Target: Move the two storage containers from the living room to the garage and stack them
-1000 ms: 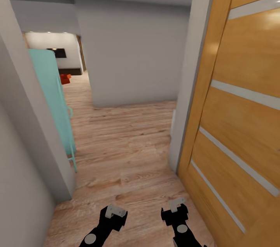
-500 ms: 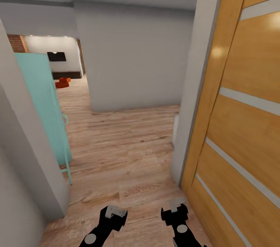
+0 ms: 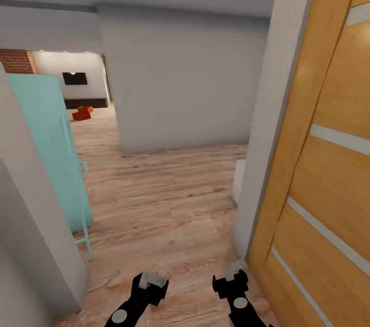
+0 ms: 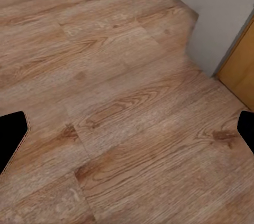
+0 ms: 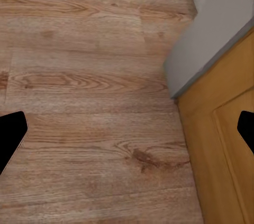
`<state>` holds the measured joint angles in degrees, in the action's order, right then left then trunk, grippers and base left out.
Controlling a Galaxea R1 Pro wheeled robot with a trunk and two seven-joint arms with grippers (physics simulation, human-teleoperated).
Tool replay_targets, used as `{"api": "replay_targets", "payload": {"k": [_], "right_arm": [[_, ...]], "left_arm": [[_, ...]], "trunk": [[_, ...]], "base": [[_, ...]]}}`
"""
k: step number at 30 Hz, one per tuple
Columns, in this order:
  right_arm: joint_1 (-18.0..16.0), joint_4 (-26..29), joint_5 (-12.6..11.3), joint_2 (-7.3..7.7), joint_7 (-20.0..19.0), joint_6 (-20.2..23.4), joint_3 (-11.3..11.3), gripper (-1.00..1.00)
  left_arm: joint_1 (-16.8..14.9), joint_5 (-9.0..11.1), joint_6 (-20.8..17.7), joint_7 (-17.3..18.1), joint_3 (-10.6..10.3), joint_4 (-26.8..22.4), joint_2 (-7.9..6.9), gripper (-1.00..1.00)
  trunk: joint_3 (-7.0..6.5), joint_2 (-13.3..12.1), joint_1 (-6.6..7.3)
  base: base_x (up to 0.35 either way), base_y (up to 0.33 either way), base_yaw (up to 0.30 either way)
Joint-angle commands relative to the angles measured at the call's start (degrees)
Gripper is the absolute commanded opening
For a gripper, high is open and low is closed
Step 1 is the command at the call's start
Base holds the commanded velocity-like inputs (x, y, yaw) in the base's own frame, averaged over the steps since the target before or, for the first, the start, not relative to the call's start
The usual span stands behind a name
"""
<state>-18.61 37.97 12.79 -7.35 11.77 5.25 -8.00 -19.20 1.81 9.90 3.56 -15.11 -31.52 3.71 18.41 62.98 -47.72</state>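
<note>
As camera advanced, storage containers clearer down hallway; both grippers' jaws apart, empty.

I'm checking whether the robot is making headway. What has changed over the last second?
The whole head view has shifted, so the camera moved, not the things: the wooden door now sits further right, and more of the far room shows, with brick wall and the orange containers on its floor. Both pincers, left and right, stay open, empty and low over the plank floor.
</note>
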Motion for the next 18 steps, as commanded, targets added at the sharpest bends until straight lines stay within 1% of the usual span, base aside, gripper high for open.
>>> {"api": "replay_targets", "payload": {"k": [1, 9, 13, 18], "right_arm": [[0.0, 0.1, 0.6, 0.01, 0.3, 0.6, -0.2, 1.00], [0.0, 0.1, 0.6, 0.00, 0.3, 0.6, -0.2, 1.00], [0.0, 0.1, 0.6, 0.02, 0.3, 0.6, -0.2, 1.00], [0.0, 0.1, 0.5, 0.05, 0.3, 0.4, -0.1, 1.00]], "left_arm": [[0.0, 0.2, 0.2, 0.1, -0.1, 0.0, -0.02, 1.00], [0.0, 0.2, 0.2, 0.1, -0.1, 0.1, -0.02, 1.00], [0.0, 0.2, 0.2, 0.1, -0.1, 0.0, -0.02, 1.00], [0.0, 0.3, 0.3, 0.0, -0.1, 0.0, -0.02, 1.00]], "trunk": [[0.05, 0.0, -0.02], [0.02, 0.0, -0.02], [0.01, 0.0, -0.02], [0.01, 0.0, -0.02]], "base": [[0.092, 0.268, 0.000], [0.101, 0.293, 0.000], [0.216, 0.242, 0.000], [0.238, 0.153, 0.000]]}}
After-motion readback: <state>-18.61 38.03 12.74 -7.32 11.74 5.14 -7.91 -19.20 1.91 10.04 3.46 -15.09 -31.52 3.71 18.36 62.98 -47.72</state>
